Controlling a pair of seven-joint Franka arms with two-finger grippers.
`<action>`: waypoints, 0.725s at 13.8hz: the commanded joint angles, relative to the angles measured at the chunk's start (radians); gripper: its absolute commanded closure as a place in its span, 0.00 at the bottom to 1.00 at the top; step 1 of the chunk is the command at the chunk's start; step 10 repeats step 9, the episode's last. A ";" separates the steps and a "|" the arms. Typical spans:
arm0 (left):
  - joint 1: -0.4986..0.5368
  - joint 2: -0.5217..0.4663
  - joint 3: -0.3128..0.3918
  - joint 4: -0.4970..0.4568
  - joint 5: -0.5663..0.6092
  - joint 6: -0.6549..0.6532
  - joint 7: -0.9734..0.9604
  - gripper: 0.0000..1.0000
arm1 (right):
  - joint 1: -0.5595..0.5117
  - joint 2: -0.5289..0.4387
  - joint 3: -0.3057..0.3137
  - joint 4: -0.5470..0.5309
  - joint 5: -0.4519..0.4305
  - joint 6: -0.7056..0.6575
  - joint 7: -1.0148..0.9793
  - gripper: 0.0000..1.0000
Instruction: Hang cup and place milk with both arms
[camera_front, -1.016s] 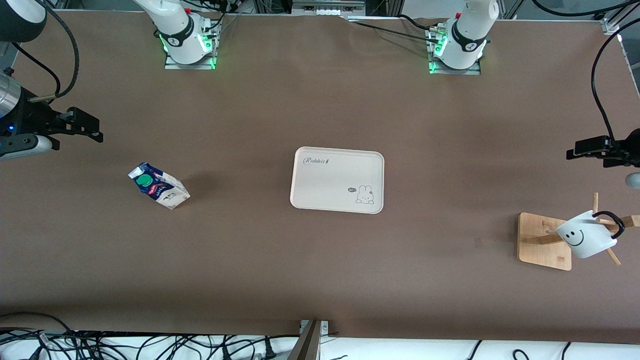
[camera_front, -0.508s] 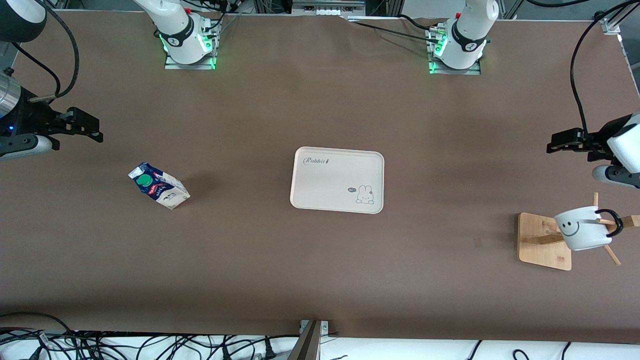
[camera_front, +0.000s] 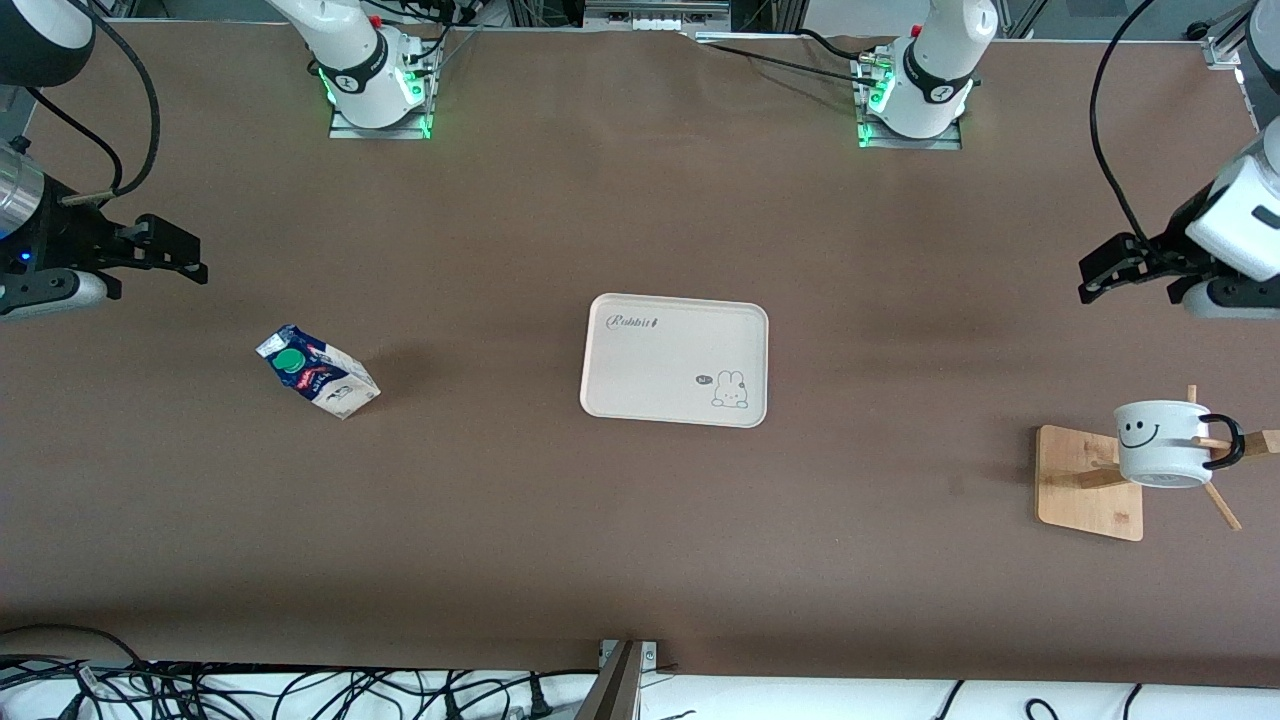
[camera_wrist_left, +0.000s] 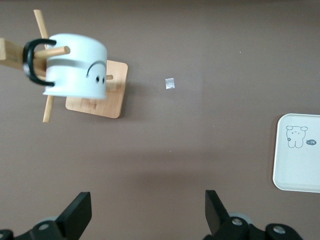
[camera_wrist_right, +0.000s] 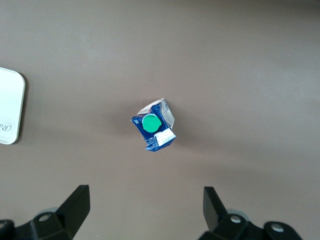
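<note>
With both grippers spread and empty, left gripper (camera_front: 1100, 275) over the table by the cup (camera_front: 1160, 443) on its rack (camera_front: 1085, 485), right gripper (camera_front: 170, 255) above the milk (camera_front: 318, 372), a careless grab may topple the carton short of the tray (camera_front: 675, 360)

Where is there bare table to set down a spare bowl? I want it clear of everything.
Widest bare stretch: between the milk and the tray. Also free: between the tray and the wooden rack. Crowded at the rack, where the cup hangs, below the open left gripper; the open right gripper waits near the milk.
</note>
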 joint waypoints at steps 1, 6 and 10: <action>-0.017 -0.057 0.016 -0.073 0.014 0.035 -0.016 0.00 | -0.006 -0.038 -0.011 -0.053 -0.012 0.002 0.011 0.00; -0.058 -0.058 0.022 -0.069 0.012 -0.012 -0.026 0.00 | -0.005 -0.036 -0.013 -0.050 -0.014 0.001 0.007 0.00; -0.057 -0.038 0.025 -0.041 0.009 -0.046 -0.017 0.00 | -0.005 -0.036 -0.010 -0.050 -0.015 -0.001 0.007 0.00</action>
